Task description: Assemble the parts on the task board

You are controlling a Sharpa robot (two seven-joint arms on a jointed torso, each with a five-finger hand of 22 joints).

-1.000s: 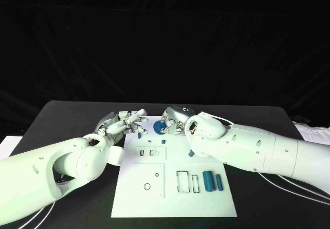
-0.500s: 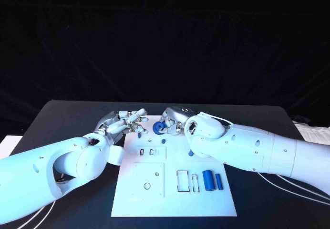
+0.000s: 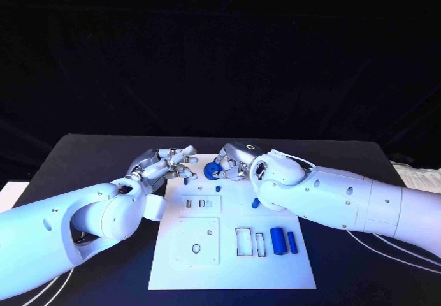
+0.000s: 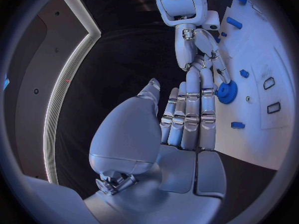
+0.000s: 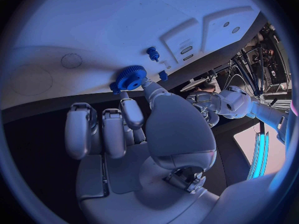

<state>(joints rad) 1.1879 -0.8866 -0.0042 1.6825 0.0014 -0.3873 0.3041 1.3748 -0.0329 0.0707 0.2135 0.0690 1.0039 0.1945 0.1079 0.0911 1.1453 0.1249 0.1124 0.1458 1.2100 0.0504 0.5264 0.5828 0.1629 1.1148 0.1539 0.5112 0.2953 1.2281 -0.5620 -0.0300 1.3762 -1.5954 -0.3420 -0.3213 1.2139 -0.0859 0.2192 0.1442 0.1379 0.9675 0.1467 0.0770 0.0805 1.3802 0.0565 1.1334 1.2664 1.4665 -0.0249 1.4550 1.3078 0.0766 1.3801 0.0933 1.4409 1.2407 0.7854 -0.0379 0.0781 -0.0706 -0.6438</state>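
**Several parts unplaced, one gear in hand at the far end**

Most of the assembly looks undone, judging by what lies loose on the task board (image 3: 276, 271). Two blue cylinders (image 3: 278, 241) lie side by side near the board's right edge, just beside an open rectangular slot (image 3: 245, 242), and neither appears seated. A small blue peg (image 3: 220, 189) stands on the board a little nearer than the gear, and another small blue piece (image 3: 255, 203) shows at the edge of the right arm, partly hidden, so I cannot tell whether it is placed.

The blue gear (image 3: 212, 169) is the part in work. It sits at the far end of the board, pinched between the fingertips of the right hand (image 3: 235, 162); the right wrist view shows the gear (image 5: 129, 77) at the tips of two fingers, hard against the white surface, the other fingers loosely curled behind. Whether it is already on its post or only held over it cannot be told.

The left hand (image 3: 167, 163) hovers just beside the gear on the other side, fingers straight and close together, holding nothing; in the left wrist view its fingertips (image 4: 209, 82) reach close to the gear (image 4: 226, 91) and may brush it.

By my judgement the gear step is under way, and the cylinders and the empty recesses nearer the robot are left.
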